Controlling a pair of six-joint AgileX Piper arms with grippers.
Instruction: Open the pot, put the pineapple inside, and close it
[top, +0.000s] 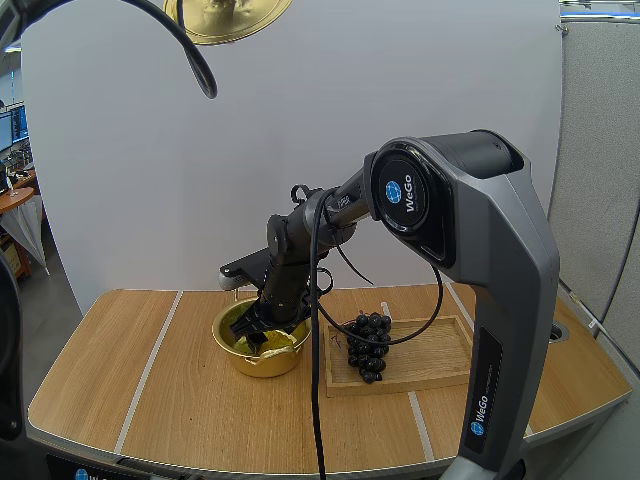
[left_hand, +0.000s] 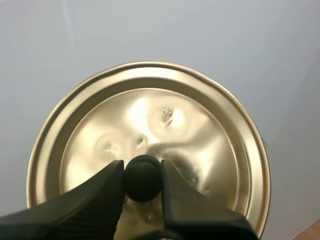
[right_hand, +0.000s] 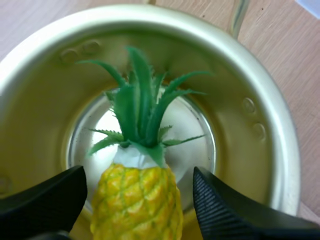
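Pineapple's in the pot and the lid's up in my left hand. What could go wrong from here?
1. The right hand is open, fingers close on both sides of the pineapple inside the pot; withdrawing could drag the fruit along.
2. The left hand pinches the lid only by its small black knob, so it may tilt or slip.
3. The right hand is down in the pot; lowering the lid now would likely hit it.
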